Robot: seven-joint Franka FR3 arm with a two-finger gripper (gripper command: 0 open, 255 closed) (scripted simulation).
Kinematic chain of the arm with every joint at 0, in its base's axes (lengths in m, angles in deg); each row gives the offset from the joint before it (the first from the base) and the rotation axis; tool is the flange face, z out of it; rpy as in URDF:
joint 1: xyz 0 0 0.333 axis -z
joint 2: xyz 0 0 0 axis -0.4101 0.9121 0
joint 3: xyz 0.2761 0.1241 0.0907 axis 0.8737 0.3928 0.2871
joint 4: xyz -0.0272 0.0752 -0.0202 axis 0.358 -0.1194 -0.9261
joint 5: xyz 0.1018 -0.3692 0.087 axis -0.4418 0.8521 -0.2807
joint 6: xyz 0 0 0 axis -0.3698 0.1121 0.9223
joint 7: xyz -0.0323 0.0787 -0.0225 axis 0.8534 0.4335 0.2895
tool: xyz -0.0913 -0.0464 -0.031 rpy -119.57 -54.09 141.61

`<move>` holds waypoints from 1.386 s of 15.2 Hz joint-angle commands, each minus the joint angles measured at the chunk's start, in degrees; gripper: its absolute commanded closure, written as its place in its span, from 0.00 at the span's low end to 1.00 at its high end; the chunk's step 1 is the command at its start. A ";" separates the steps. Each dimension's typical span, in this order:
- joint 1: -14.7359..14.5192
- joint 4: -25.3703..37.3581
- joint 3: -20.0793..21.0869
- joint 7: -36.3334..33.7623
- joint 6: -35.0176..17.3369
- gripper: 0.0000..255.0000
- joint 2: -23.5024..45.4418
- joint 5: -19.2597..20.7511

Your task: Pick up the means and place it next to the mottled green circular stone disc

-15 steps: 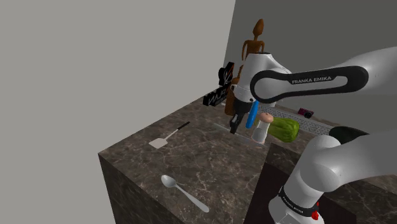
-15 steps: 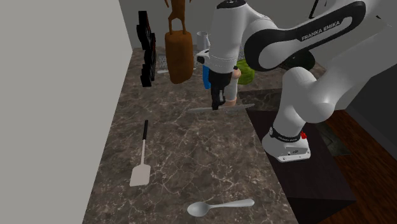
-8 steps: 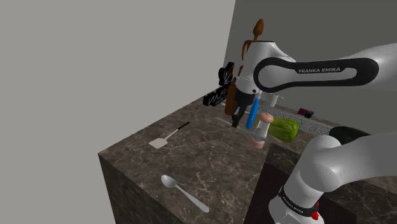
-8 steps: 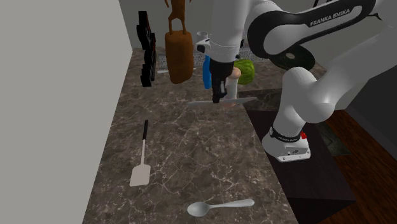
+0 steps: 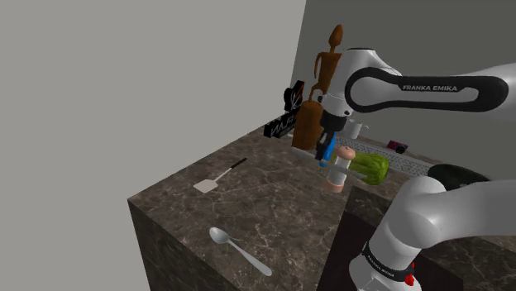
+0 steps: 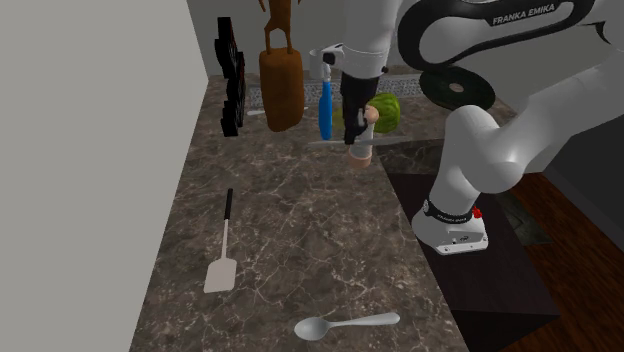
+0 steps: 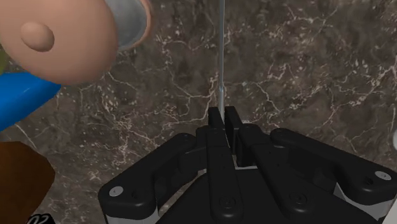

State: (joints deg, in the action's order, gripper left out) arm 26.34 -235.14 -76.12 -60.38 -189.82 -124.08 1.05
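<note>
Countertop [image 6: 300,250] of dark veined stone spans the middle of the second exterior view. White arm [image 6: 500,130] reaches in from the upper right. Its black gripper [image 6: 351,136] hangs at upper centre, fingers pinched tight on a slim grey utensil [image 6: 322,145]. The utensil lies level across them, just below a green rounded object [image 6: 388,112] and lower left of a dark disc [image 6: 455,90].
</note>
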 commanded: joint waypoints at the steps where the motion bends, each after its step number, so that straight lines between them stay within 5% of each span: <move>1: 1.56 -0.62 -2.66 2.84 1.20 1.00 -1.81 2.03; 11: 9.86 -1.04 -16.64 17.30 5.02 1.00 -6.77 13.29; 21: 15.81 5.57 -30.77 32.36 4.74 1.00 -2.16 22.81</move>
State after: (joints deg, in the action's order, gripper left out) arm 41.47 -230.60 -104.79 -30.22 -184.97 -128.12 17.74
